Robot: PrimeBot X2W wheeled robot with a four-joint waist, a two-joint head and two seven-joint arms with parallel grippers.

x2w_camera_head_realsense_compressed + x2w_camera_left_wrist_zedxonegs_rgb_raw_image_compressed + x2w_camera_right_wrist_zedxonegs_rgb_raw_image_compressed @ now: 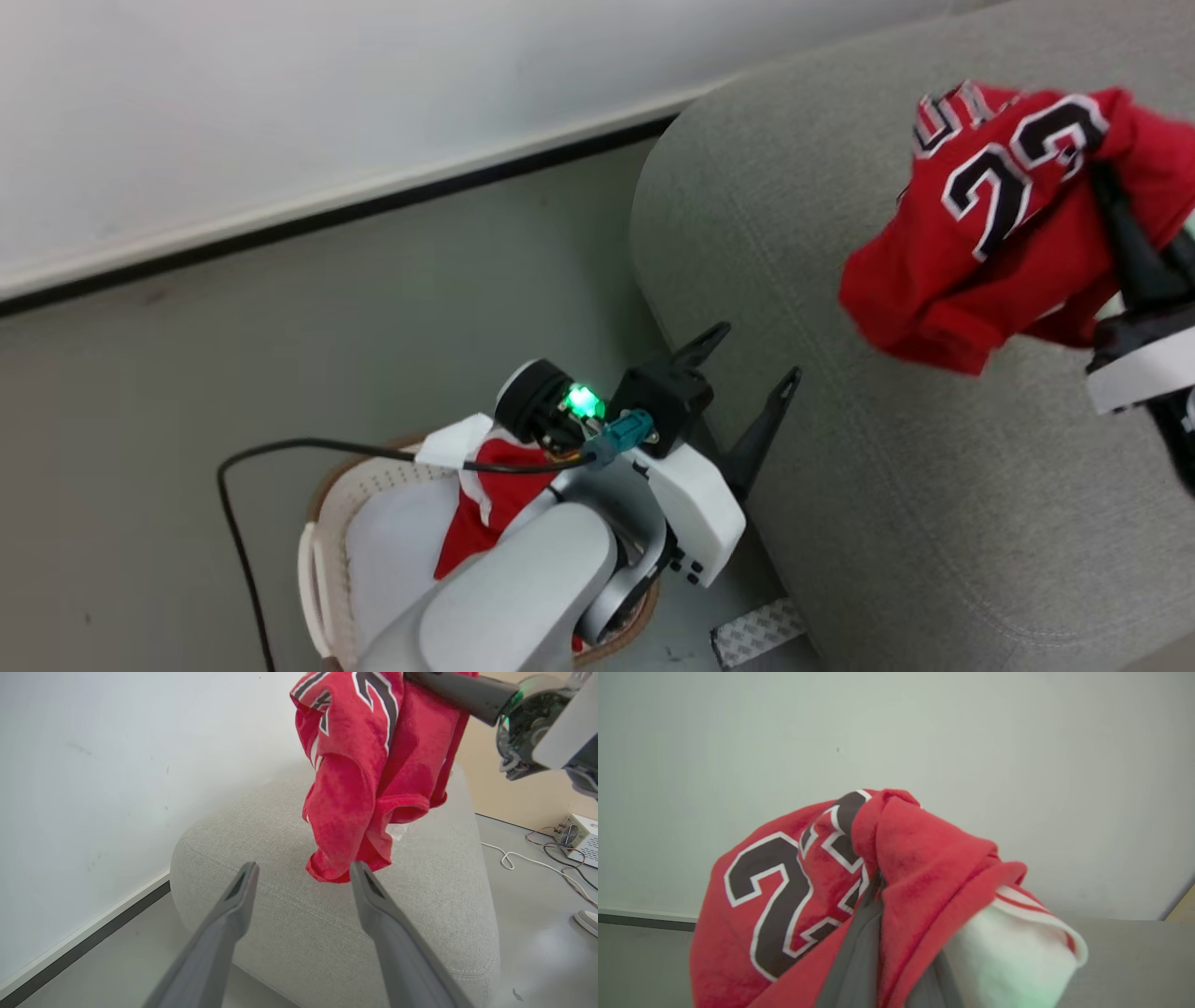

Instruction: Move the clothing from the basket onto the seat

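Note:
A red jersey (990, 233) with a black-and-white "23" hangs bunched above the grey seat (887, 485), with my right gripper (1102, 177) shut on it at the far right. In the right wrist view the jersey (784, 882) drapes over the pinched gripper (878, 891). At the lower left stands the cream basket (322, 509), with another red garment (485, 509) inside, partly hidden by my left arm. My left gripper (758, 353) is open and empty over the seat's near edge. The left wrist view has this gripper (303, 872) just below the jersey's (364, 765) dangling hem, above the seat (303, 938).
A white wall with a dark baseboard (373, 201) runs behind the seat. A black cable (238, 523) loops over the floor beside the basket. A white textured strip (756, 630) lies by the seat's base. A white box (579, 835) with wires sits beyond the seat.

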